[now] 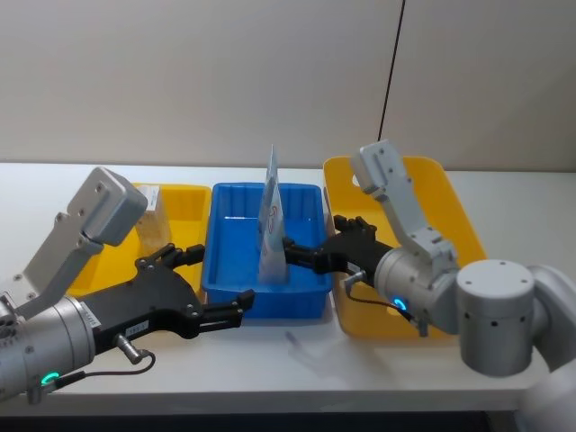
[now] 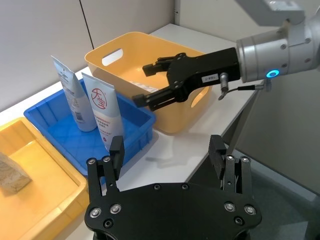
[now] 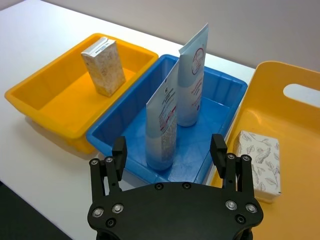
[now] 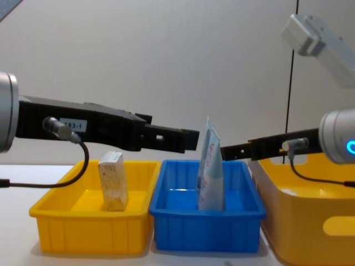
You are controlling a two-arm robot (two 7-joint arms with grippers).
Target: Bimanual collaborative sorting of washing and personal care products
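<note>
White table (image 1: 40, 180): tapered tubes (image 1: 273, 229) upright in blue bin (image 1: 261, 301).

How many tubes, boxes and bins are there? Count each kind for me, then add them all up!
Pale blue tapered plastic tubes: 2
Small cardboard cartons, one tan mottled, one pale grey with leaf outlines: 2
Yellow plastic bins: 2
Blue plastic bin: 1
Total: 7

A white table (image 1: 297, 364) carries three bins side by side in a row. A shallow yellow bin (image 1: 193, 211) stands on the left, a blue bin (image 1: 279, 301) in the middle and a deeper yellow bin (image 1: 459, 216) on the right.
</note>
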